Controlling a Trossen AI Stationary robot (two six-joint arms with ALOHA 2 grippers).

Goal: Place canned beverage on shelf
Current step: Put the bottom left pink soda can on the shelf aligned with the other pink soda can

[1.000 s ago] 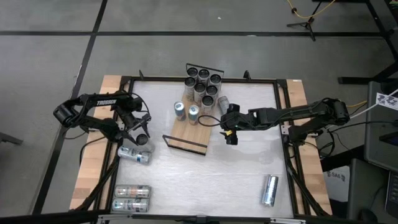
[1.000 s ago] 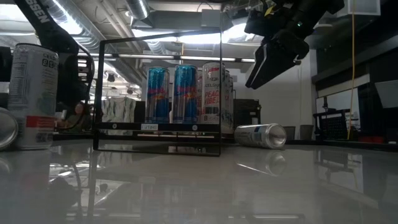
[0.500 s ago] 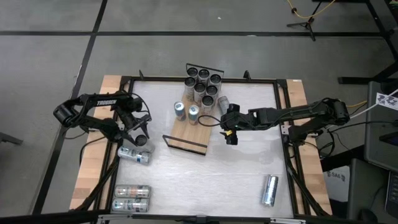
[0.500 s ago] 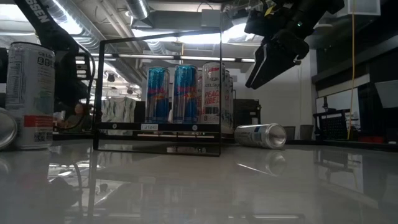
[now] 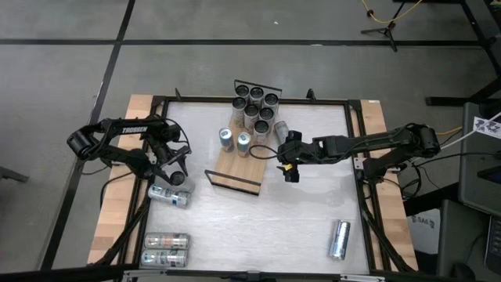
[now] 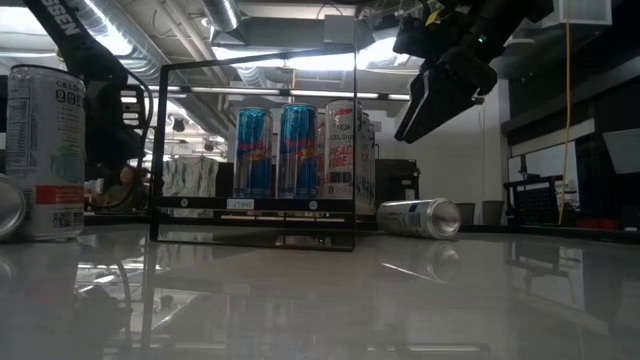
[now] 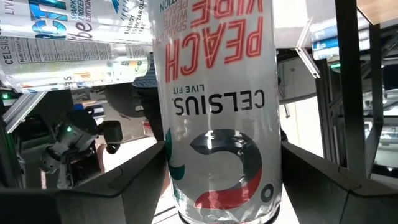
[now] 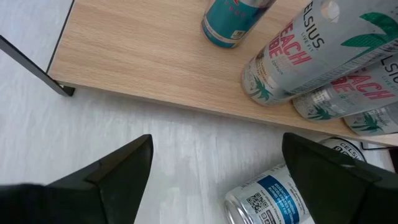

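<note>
Left wrist view: Celsius can (image 7: 221, 118) upright between left gripper (image 7: 217, 193) fingers.

White can (image 7: 217, 112) with red lettering; light-wood shelf (image 8: 149, 56); blue cans (image 6: 270, 150).

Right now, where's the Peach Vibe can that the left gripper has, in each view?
High view: Peach Vibe can at the table's left edge, in the left gripper, seen end-on.
Low view: upright at far left.
Left wrist view: fills the centre, between that arm's fingers.
Right wrist view: not in it.
Shared landmark: the shelf, centre in the low view, across the right wrist view.
</note>
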